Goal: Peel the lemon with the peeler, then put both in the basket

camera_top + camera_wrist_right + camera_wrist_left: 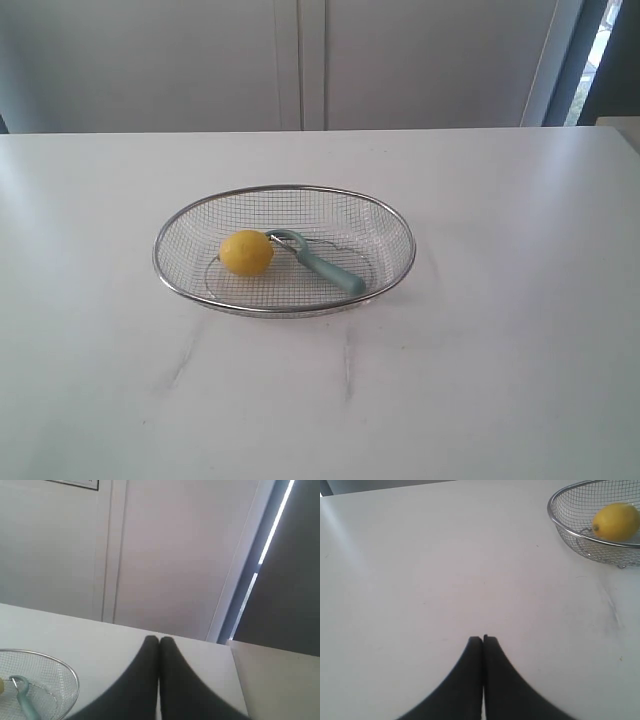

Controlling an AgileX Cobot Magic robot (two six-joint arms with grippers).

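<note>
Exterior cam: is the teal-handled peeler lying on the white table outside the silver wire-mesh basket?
No, the teal-handled peeler lies inside the silver wire-mesh basket, next to the yellow lemon.

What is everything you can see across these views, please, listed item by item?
lemon: one, bright yellow, inside the basket, towards its left
peeler: one, pale teal handle with silver head, inside the basket, lying to the right of the lemon
basket: one, silver wire mesh, middle of the table
table: one, white, fills the lower scene
wall panels: pale grey, behind the table
left hand: one, black, shut, empty, above bare table, apart from the basket
right hand: one, black, shut, empty, apart from the basket
</note>
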